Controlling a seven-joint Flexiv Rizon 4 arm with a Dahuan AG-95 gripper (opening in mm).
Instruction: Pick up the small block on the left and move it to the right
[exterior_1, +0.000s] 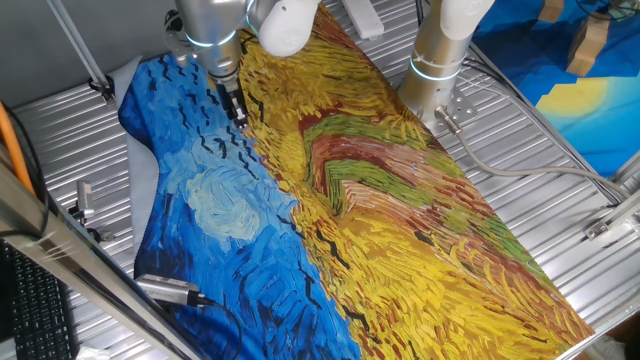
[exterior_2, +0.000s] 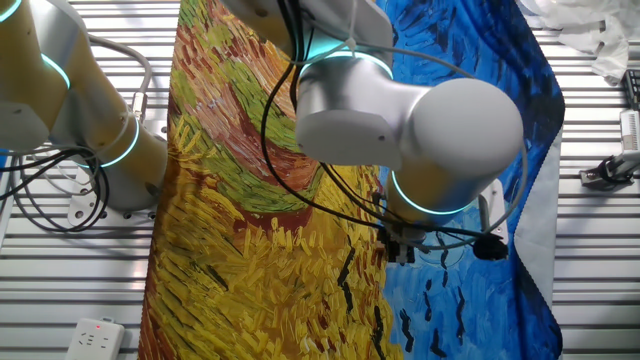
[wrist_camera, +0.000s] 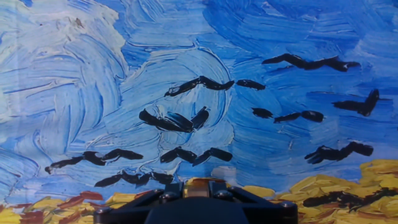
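Observation:
My gripper (exterior_1: 238, 110) hangs low over the painted cloth (exterior_1: 400, 230) at its far left end, where the blue part meets the yellow. It also shows in the other fixed view (exterior_2: 400, 248), under the big grey wrist. In the hand view the gripper (wrist_camera: 198, 185) has its two dark fingers (wrist_camera: 175, 188) close together with a small tan block (wrist_camera: 198, 188) between them. Only the top of the block shows above the hand's body. The block cannot be made out in either fixed view. Below the hand lies blue cloth with black bird strokes.
A second arm's base (exterior_1: 438, 55) stands on the ribbed metal table behind the cloth, also seen in the other fixed view (exterior_2: 70, 100). A silver box-shaped camera with a cable is at the cloth's front left edge. A keyboard (exterior_1: 35, 310) is at the bottom left.

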